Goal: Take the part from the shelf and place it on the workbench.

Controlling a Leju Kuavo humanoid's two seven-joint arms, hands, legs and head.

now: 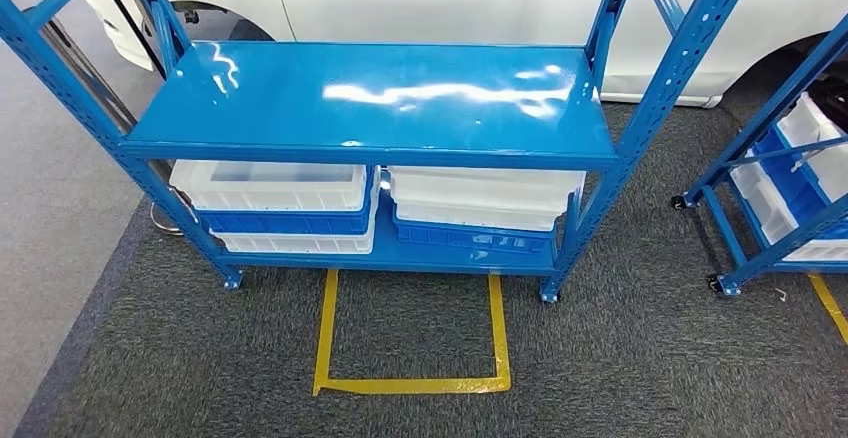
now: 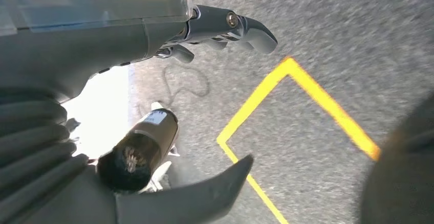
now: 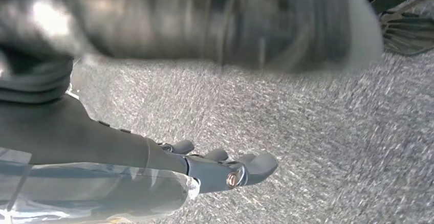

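Left hand [image 2: 225,27] holds nothing — shelf [image 1: 370,98] edge ahead.

The glossy blue metal shelf rack [image 1: 370,98] is cut off at the head view's 12 o'clock edge, its upper tiers unseen; its top board hides most of the stacked white and blue plastic bins [image 1: 290,208], contents untold; a second blue rack [image 1: 780,188] is cropped at 3 o'clock; a smeared grey shape [image 3: 204,19] blurs across the right wrist view; the yellow floor tape outline [image 2: 297,96] is partly hidden behind a dark blurred mass at 4 o'clock.
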